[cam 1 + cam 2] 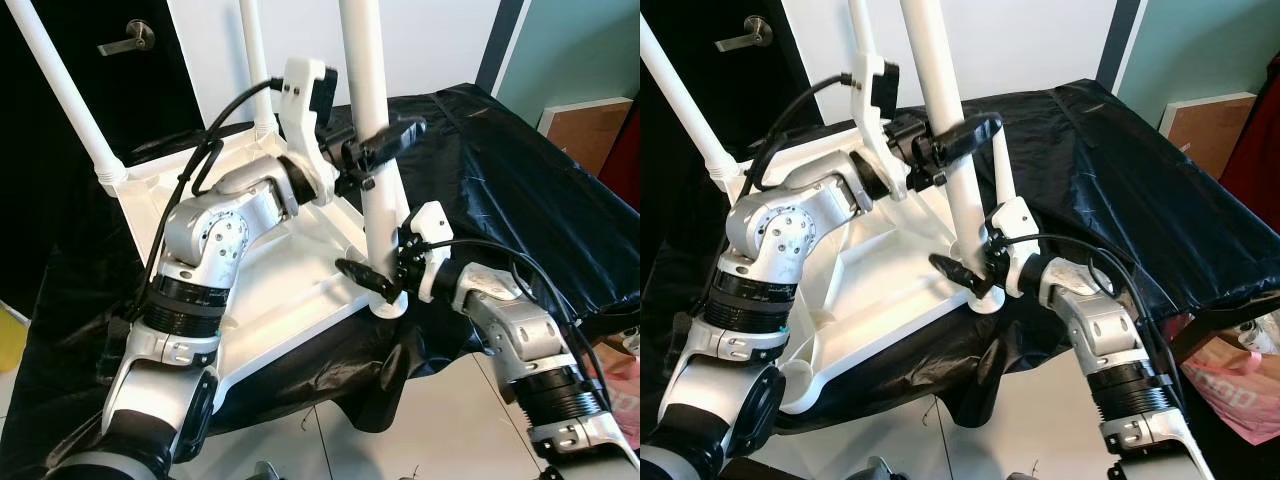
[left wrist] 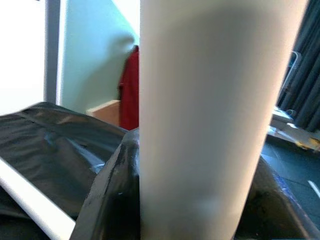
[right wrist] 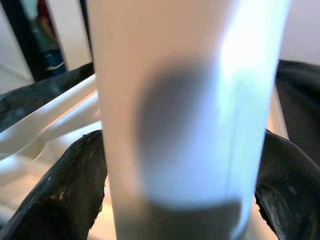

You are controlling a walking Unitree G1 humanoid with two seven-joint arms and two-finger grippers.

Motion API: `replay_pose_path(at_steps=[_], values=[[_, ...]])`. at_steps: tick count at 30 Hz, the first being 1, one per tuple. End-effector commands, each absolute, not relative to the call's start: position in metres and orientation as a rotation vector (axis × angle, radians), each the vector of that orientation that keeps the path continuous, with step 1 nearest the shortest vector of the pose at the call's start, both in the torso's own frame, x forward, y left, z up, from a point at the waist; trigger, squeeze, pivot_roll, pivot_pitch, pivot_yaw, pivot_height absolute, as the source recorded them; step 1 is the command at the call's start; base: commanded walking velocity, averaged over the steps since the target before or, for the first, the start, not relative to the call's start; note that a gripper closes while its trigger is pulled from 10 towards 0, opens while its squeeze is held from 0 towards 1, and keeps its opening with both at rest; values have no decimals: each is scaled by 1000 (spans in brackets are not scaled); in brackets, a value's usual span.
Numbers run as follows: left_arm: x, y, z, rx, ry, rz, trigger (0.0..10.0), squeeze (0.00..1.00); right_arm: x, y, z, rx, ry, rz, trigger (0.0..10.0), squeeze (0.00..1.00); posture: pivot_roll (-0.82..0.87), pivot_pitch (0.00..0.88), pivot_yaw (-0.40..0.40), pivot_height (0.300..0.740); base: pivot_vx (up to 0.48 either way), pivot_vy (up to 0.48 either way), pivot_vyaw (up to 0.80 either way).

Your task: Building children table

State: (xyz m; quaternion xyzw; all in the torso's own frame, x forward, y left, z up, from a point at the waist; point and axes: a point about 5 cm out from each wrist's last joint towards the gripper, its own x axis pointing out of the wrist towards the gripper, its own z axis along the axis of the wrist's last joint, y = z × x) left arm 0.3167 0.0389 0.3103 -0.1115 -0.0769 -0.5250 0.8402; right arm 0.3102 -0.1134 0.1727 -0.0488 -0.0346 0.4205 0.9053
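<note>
The step in hand looks like seating a leg into the upturned tabletop. Taking the near white leg (image 1: pixel 378 160) as the landmark: nearest the robot, the right gripper (image 1: pixel 385 283) is clenched around that leg just above its foot, one black finger (image 1: pixel 362 277) curling across the front of the tube, right by the edge of the white tabletop (image 1: pixel 290 300). Higher on the same leg, the left gripper (image 1: pixel 385 140) is also closed on it, its fingers wrapped around the shaft at about mid-height. Both wrist views show the pale tube pinched between dark fingers.

The leg stands close to upright, leaning slightly. Whether its foot is in a socket, and fully home, cannot be told. The next move probably calls for lining the foot up with a socket, if that is still to be done, then twisting or pressing the tube down along its own axis while both grips keep it straight, so it does not bind.

The leg is a smooth, matte, round tube. The tabletop lies underside up, a moulded white tray with raised ribs and rounded corners, resting on a glossy, crinkled black sheet (image 1: pixel 520 170). Beyond the landmark leg, two more white legs (image 1: pixel 70 95) rise from the far corners, and behind them stands a dark door with a metal lever handle (image 1: pixel 128 40).
</note>
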Motion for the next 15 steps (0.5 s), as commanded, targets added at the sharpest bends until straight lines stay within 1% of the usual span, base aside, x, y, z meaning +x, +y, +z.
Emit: replay_pose_path(at_steps=[1,4,5,8,12,15], values=[[322,40,319,-224,-168,-1046,10000,0,315,-110,175,-98,-98,818,10000,0,-93,0,-6,740,0,0,0],[326,39,327,-217,-181,-978,10000,0,323,-104,177,-93,-128,707,10000,0,-85,0,-7,740,0,0,0],[326,39,327,-217,-181,-978,10000,0,323,-104,177,-93,-128,707,10000,0,-85,0,-7,740,0,0,0],[324,37,331,-221,-202,-960,10000,0,330,-100,178,-105,-139,604,10000,0,-78,0,-6,740,0,0,0],[324,35,332,-222,-205,-950,10000,0,332,-98,179,-106,-146,574,10000,0,-76,0,-7,740,0,0,0],[322,30,333,-213,-214,-918,10000,0,336,-89,179,-118,-151,482,10000,0,-65,0,-8,740,0,0,0]])
